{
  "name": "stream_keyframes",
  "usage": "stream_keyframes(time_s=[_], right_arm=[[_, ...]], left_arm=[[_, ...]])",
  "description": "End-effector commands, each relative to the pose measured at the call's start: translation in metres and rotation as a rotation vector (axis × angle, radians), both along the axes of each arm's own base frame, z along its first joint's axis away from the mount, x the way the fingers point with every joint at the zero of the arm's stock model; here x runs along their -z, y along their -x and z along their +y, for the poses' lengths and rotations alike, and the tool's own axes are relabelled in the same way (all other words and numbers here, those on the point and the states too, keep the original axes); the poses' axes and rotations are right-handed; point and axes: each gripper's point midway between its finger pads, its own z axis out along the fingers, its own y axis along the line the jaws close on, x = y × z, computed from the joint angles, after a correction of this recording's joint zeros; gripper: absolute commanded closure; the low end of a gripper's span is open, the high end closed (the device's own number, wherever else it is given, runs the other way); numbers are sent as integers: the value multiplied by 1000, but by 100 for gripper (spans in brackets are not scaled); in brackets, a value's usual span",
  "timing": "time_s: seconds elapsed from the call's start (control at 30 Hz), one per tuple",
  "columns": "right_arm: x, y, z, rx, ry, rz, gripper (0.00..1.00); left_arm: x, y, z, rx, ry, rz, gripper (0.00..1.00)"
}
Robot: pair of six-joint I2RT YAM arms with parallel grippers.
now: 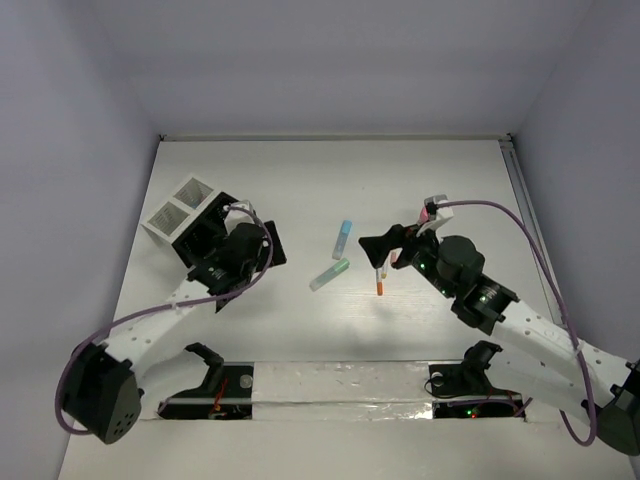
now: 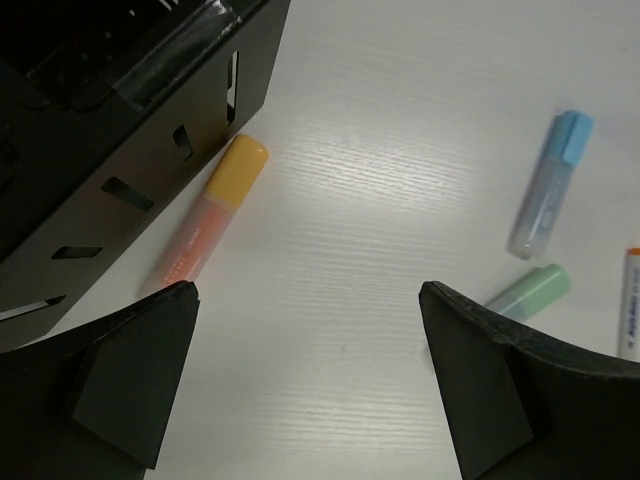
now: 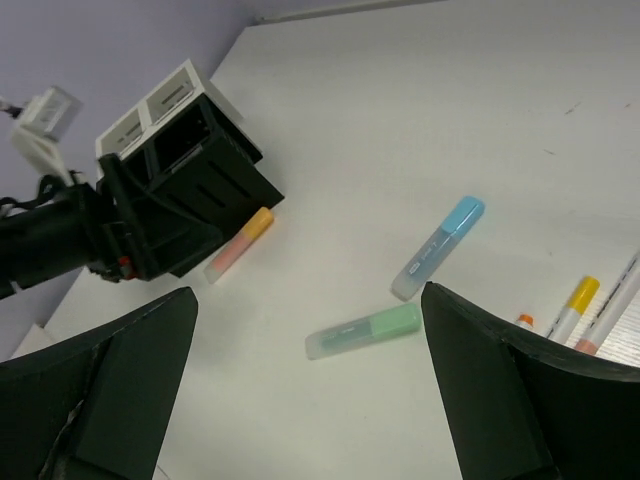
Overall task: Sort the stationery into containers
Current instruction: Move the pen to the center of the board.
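My left gripper (image 2: pixel 310 385) is open and empty, low over bare table beside the black slotted organiser (image 2: pixel 100 120). An orange marker (image 2: pixel 205 222) lies against the organiser's wall, just ahead of the left finger. A blue marker (image 2: pixel 548 185), a green marker (image 2: pixel 530 290) and a white pen with an orange end (image 2: pixel 631 305) lie to the right. My right gripper (image 3: pixel 310 385) is open and empty, facing the green marker (image 3: pixel 365 331) and blue marker (image 3: pixel 437 248). Three thin pens (image 3: pixel 573 308) lie at its right. In the top view the grippers are at left (image 1: pixel 262 247) and right (image 1: pixel 380 246).
Two white mesh cups (image 1: pixel 181 207) stand joined to the far side of the organiser (image 1: pixel 205 236) at the table's left. The left arm (image 3: pixel 60 245) reaches over the organiser. The table's raised right edge (image 1: pixel 520 190) runs along the wall. Both arm bases stand at the near edge.
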Motion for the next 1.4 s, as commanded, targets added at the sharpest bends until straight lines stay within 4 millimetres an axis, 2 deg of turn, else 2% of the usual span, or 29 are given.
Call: stream_keyframes(time_s=[0.0, 0.03, 0.2, 0.23, 0.33, 0.7, 0.9, 1.1, 1.23, 1.37], right_arm=[[-1, 6, -3, -23, 4, -23, 0], [4, 8, -4, -25, 9, -23, 0], [9, 10, -1, -56, 26, -45, 0], [9, 10, 1, -64, 25, -46, 0], [13, 12, 2, -76, 26, -47, 0], [10, 18, -3, -83, 26, -62, 1], [14, 17, -2, -84, 36, -55, 1], [17, 15, -1, -82, 44, -49, 1], [19, 13, 1, -81, 51, -43, 1], [21, 11, 2, -79, 56, -43, 1]], left_arm=[[20, -9, 3, -60, -34, 19, 10], [30, -10, 6, -72, -63, 45, 10], [35, -21, 15, -127, -135, 44, 12], [44, -22, 16, -127, -167, 71, 12], [55, -26, 14, -127, -202, 117, 12], [69, -40, 8, -129, -236, 145, 12], [91, -38, 6, -113, -257, 192, 12], [89, -33, 5, -101, -228, 182, 11], [88, -30, -7, -60, -158, 177, 11], [88, -28, -34, 13, -71, 171, 10]])
